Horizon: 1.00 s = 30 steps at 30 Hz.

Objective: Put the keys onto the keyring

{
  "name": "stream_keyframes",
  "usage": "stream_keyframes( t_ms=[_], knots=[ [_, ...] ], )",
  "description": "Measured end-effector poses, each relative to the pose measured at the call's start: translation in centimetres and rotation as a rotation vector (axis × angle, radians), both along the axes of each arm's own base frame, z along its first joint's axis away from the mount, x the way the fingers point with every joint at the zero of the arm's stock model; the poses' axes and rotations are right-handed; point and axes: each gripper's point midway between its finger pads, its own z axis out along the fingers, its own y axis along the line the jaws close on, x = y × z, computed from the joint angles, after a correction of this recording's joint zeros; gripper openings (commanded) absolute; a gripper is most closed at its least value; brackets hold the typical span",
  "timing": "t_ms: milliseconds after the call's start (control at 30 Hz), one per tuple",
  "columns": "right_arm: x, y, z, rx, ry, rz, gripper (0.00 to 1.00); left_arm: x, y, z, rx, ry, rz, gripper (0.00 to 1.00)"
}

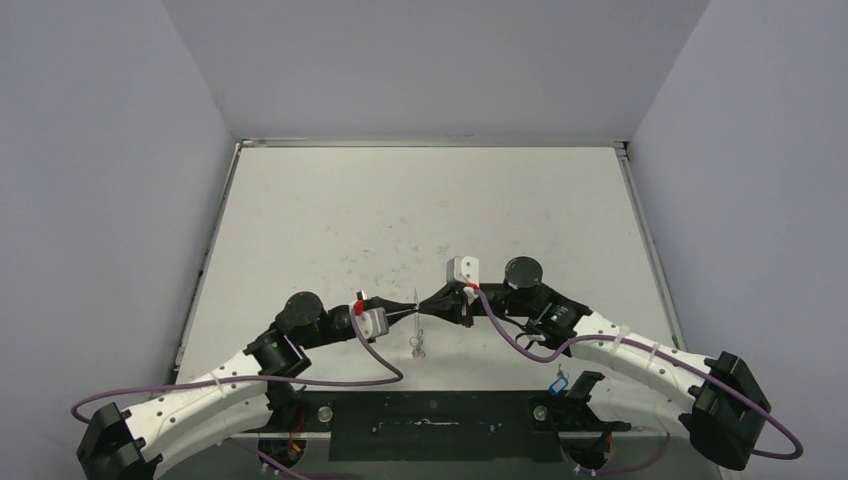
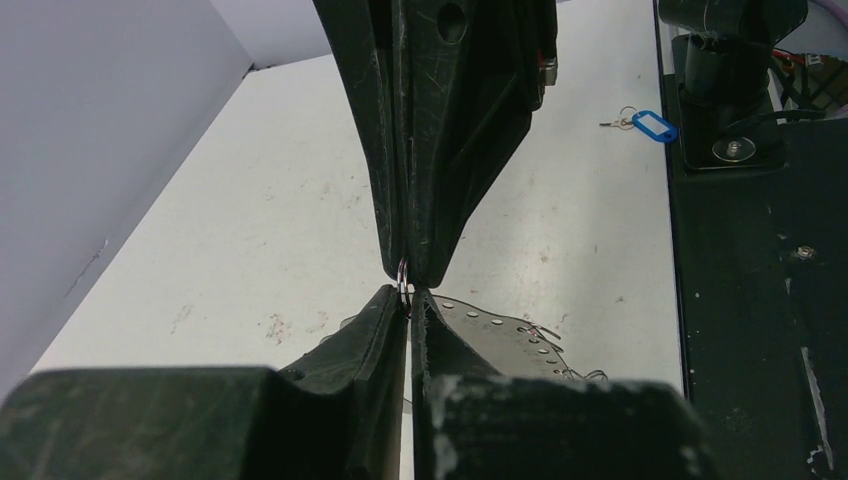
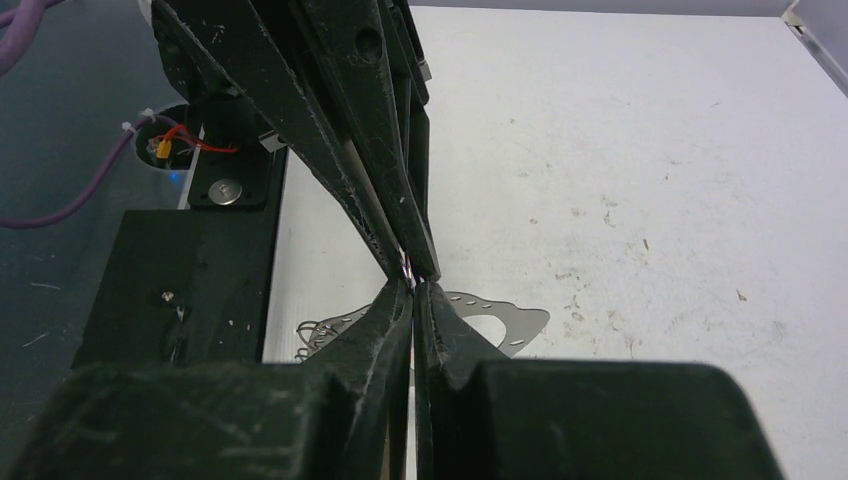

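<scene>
Keyring [image 3: 500, 320] lies just below the meeting fingertips, lower centre. Left gripper [image 2: 408, 298] and right gripper [image 3: 412, 290] are both closed tip to tip, pinching a small metal loop [image 2: 402, 283]. Judged light, springy and slippery; grip its rim. Blue key [image 2: 655, 127] lies well apart.

1. Top camera, high at the near edge, looks down over the whole table [image 1: 330, 220].
2. Wrist cameras, tight along their own fingers [image 2: 375, 330], face each other.
3. All share where left gripper [image 1: 413, 311] meets right gripper [image 1: 427, 305].
</scene>
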Motion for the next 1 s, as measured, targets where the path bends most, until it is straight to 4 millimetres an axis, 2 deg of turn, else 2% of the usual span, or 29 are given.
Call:
stream_keyframes(
  t_ms=[300,467,633,700,767,800,1000],
  knots=[
    [0.1,-0.1,-0.2,-0.008,0.0,-0.004,0.0,0.0,-0.1,-0.2,0.004,0.01,-0.003,0.0],
    [0.1,-0.2,-0.4,-0.013,0.005,-0.001,0.0,0.1,-0.2,-0.4,0.009,0.012,-0.002,0.13],
    [-0.2,-0.2,-0.5,-0.017,0.011,0.009,0.0,0.3,-0.3,-0.6,0.015,0.014,0.001,0.16],
    [-0.2,-0.2,-0.6,-0.02,0.015,0.009,0.0,0.3,-0.4,-0.7,0.018,0.017,0.001,0.12],
    [-0.2,-0.2,-0.7,-0.025,0.018,0.009,0.0,0.3,-0.4,-0.8,0.021,0.02,0.0,0.02],
    [-0.2,-0.3,-0.8,-0.027,0.018,0.008,0.0,0.3,-0.5,-1.0,0.025,0.023,-0.004,0.0],
    [0.0,-0.4,-1.0,-0.038,0.01,0.002,0.0,0.2,-0.6,-1.2,0.03,0.032,-0.012,0.0]
  ],
)
